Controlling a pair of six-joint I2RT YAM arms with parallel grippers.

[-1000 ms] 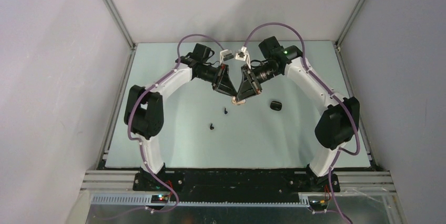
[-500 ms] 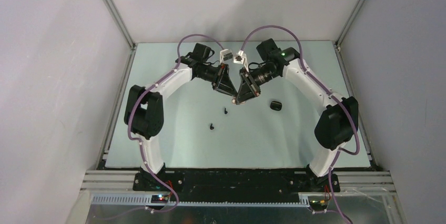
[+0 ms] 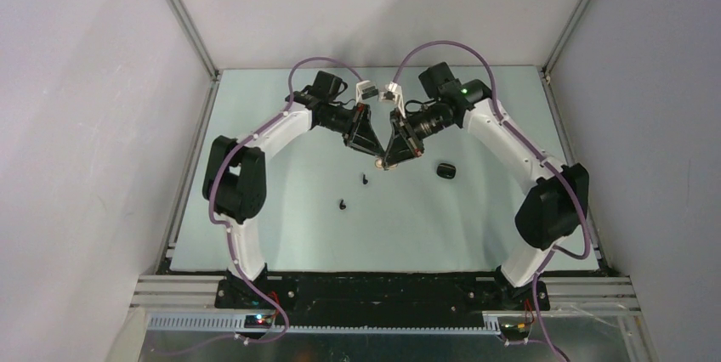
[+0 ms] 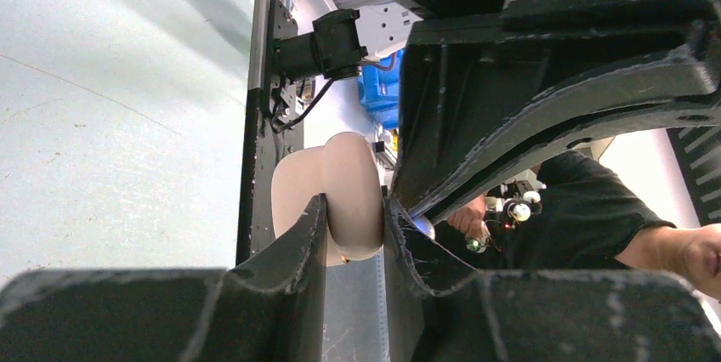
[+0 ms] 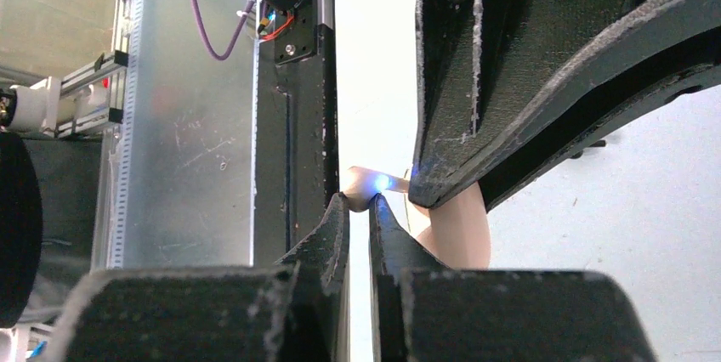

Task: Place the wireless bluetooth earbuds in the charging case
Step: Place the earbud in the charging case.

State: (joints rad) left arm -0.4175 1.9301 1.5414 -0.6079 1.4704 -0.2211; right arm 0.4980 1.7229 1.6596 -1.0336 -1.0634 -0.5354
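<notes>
My left end effector (image 4: 353, 217) is partly closed on the smooth cream pebble-shaped charging case (image 4: 340, 179). My right end effector (image 5: 359, 209) is pinched nearly shut on a tiny cream-white earbud (image 5: 366, 183), right at that case. Insertion looks underway. One glossy black earbud (image 3: 364, 180) and a second black earbud (image 3: 343, 205) wait on the pale table (image 3: 272, 209) below.
</notes>
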